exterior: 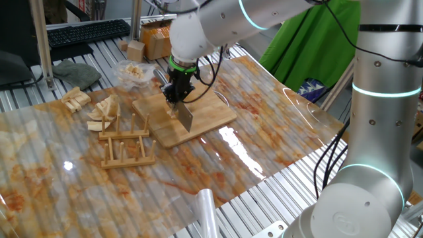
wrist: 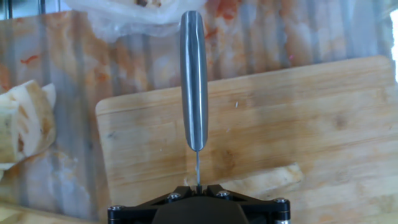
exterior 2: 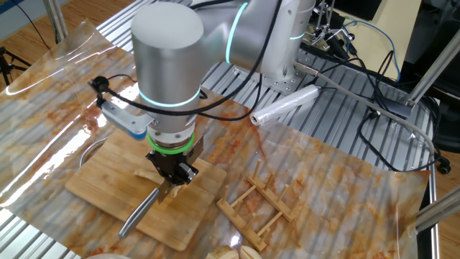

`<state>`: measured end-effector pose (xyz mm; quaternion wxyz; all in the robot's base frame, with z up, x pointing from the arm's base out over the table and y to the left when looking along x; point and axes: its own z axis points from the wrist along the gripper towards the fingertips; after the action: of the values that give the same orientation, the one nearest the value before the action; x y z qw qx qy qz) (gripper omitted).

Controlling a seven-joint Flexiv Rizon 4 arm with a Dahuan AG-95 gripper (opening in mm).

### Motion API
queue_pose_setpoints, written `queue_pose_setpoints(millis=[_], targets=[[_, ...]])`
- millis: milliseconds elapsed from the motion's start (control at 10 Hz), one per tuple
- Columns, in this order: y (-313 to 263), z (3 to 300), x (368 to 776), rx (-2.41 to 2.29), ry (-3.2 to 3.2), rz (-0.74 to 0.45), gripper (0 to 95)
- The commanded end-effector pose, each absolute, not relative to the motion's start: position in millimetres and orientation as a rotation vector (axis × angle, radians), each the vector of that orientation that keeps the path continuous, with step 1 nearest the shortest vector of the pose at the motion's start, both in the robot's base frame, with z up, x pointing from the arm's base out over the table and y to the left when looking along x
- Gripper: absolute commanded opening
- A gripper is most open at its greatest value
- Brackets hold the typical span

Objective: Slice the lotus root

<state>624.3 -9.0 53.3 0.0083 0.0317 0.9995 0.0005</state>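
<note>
A pale beige lotus root point(wrist: 267, 180) chunk, elongated with a cut cream face, lay on the wooden cutting board point(wrist: 323, 118) at the lower centre of the hand view. The gripper point(wrist: 198, 188) was pinched shut on a steel knife point(wrist: 193, 81), its blade edge down beside the root.

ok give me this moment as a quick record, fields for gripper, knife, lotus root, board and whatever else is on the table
gripper: gripper shut on the knife, over the board
knife: knife held by the blade near the handle, blade angled down toward the board
lotus root: lotus root pale piece lying on the board, just under the gripper
board: wooden board flat on the stained plastic sheet
rack: wooden rack beside the board
other: tan wedge pieces off the board, past the rack
</note>
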Motion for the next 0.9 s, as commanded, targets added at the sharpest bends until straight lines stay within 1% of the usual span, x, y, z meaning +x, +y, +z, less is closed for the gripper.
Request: queue_pose_setpoints(millis=[100,500,900], targets=[[-8,58,624,0.102,3.134,-0.005,0.0],[-8,66,627,0.113,3.135,-0.011,0.0],[-9,76,630,0.149,3.123,0.024,0.0]])
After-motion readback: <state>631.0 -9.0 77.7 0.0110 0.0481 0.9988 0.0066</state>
